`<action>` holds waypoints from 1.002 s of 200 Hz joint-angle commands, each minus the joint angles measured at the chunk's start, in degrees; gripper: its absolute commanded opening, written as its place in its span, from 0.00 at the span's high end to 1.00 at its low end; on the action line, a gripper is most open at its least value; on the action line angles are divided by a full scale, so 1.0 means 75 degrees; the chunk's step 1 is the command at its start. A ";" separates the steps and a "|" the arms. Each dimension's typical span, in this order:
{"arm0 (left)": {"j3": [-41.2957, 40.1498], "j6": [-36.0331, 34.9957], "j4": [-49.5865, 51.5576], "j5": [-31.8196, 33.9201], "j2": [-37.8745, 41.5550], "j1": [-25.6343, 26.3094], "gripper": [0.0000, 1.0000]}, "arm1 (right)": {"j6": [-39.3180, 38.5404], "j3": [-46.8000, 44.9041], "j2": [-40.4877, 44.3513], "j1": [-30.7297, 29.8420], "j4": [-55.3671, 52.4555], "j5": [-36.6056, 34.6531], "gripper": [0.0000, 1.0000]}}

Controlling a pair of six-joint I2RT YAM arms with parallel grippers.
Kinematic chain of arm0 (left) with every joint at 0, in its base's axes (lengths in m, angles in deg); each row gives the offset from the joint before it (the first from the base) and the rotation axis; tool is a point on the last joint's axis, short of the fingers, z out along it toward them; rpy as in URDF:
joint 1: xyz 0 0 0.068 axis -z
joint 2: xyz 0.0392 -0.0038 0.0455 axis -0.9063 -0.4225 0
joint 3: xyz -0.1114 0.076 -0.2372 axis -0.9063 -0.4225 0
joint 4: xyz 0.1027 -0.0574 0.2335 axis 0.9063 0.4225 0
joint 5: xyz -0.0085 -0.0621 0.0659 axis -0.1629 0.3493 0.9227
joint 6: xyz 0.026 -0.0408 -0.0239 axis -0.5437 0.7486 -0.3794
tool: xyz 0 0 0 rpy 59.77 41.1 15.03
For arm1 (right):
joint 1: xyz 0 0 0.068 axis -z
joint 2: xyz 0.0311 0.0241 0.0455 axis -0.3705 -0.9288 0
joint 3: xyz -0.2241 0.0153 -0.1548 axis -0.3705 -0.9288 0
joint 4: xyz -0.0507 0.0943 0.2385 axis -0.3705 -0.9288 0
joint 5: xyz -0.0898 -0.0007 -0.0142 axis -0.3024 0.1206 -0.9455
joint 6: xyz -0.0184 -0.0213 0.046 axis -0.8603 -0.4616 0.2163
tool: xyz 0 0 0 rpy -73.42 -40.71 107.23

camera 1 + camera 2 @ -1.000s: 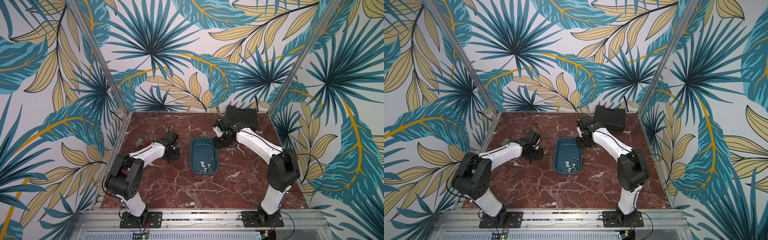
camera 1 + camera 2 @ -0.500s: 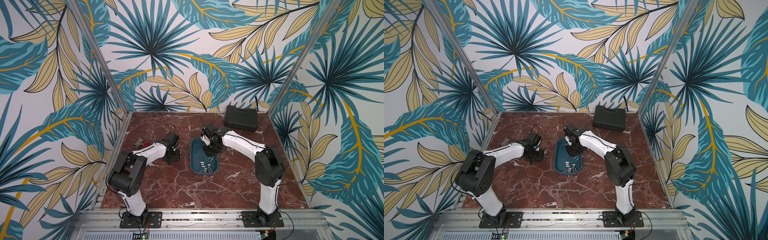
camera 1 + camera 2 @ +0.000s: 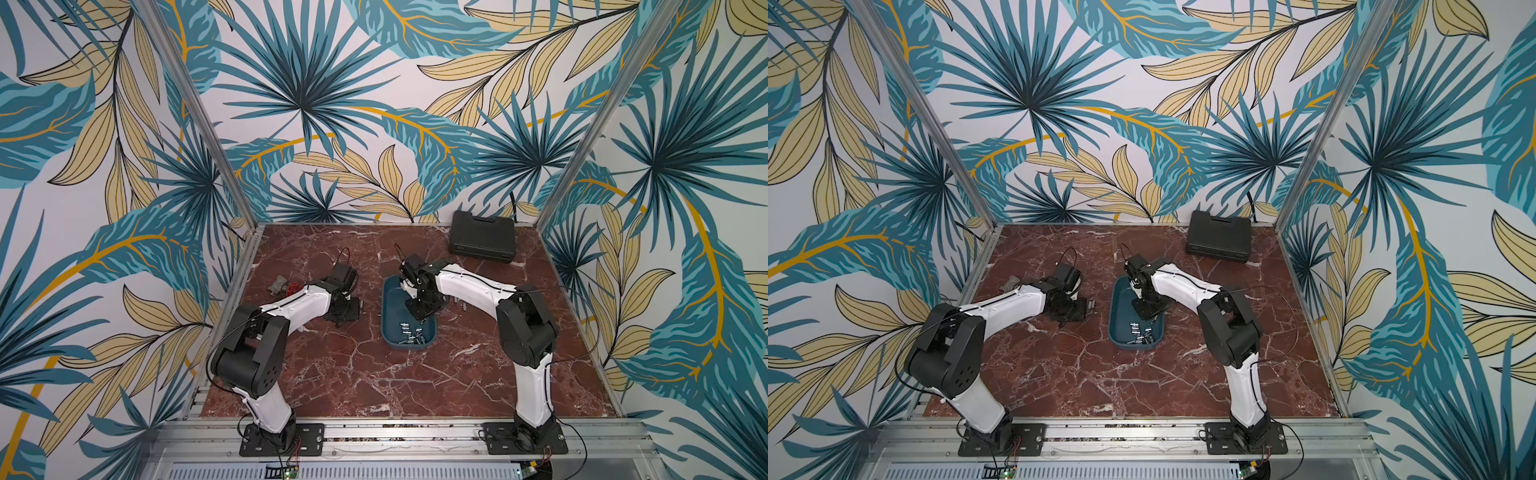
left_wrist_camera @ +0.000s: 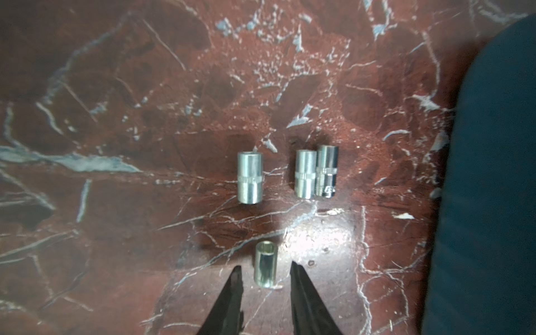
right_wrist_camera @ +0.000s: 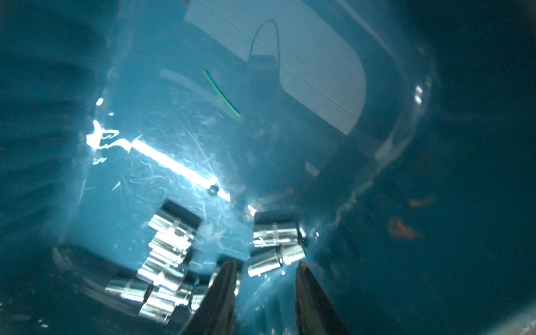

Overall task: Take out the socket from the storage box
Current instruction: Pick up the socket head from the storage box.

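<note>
My right pincer [image 5: 266, 263] hangs inside the storage box [image 3: 385, 320], jaws spread and empty. The nearest socket [image 5: 275, 262] lies crosswise just ahead of the tips, touching a second socket [image 5: 275, 235] beyond it. I judge I should turn the wrist to straddle its barrel, drop low, then close gently. A heap of sockets [image 5: 165, 261] crowds one finger's outer side, and the box's wall rises past the opposite finger. My left pincer [image 4: 265, 265], also spread, straddles a loose socket [image 4: 265, 268] on the table [image 4: 116, 203] outside the box.
</note>
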State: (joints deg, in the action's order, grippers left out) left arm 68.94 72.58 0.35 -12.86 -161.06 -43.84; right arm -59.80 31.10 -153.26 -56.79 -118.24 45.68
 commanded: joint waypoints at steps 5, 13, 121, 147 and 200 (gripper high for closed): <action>0.0055 -0.0022 0.0157 0.0102 0.0337 0.0009 0.68 | -0.0154 0.0123 -0.0194 -0.0042 -0.0118 -0.0212 0.61; 0.0055 -0.0023 0.0170 0.0119 0.0383 0.0009 0.68 | -0.0169 0.0144 -0.0235 -0.0038 -0.0121 -0.0214 0.60; 0.0023 0.0001 0.0369 0.0298 0.0736 0.0010 0.68 | -0.0281 0.0333 -0.0675 -0.0038 -0.0109 -0.0460 0.62; 0.0008 0.0001 0.0381 0.0340 0.0753 0.0013 0.68 | -0.0275 0.0360 -0.0733 -0.0038 -0.0114 -0.0533 0.62; 0.0008 0.0002 0.0381 0.0351 0.0762 0.0011 0.68 | -0.0258 0.0406 -0.0793 -0.0039 -0.0109 -0.0592 0.67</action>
State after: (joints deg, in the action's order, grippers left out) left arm 68.94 72.58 2.64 -11.03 -157.04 -43.84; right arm -61.40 33.40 -157.96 -57.06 -118.19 42.16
